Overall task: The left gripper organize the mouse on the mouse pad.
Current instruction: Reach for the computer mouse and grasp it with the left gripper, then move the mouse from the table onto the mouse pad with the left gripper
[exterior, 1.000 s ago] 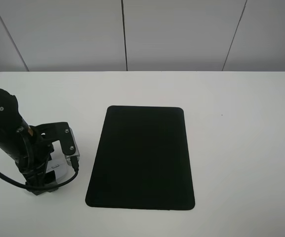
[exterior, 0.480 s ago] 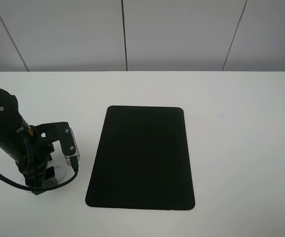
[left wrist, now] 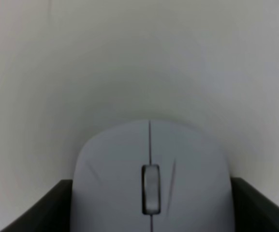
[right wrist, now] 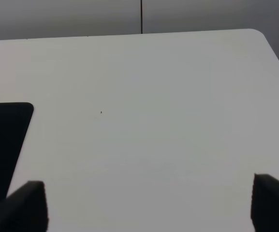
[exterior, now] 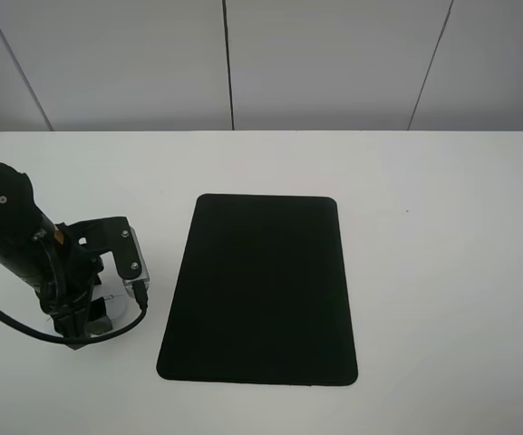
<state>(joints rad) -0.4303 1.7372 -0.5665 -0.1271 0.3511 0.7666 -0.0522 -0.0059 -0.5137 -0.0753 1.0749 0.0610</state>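
On the white table (exterior: 424,272), lower left of the frame, the left gripper (exterior: 84,317) clamps the mouse (left wrist: 110,179), apart from the mouse pad (exterior: 261,290); the right gripper (right wrist: 149,203) gapes wide.

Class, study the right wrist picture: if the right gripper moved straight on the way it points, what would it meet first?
The right gripper would most likely meet the bare table, beside the corner of the mouse pad. Nothing stands in between, though depth is hard to judge.
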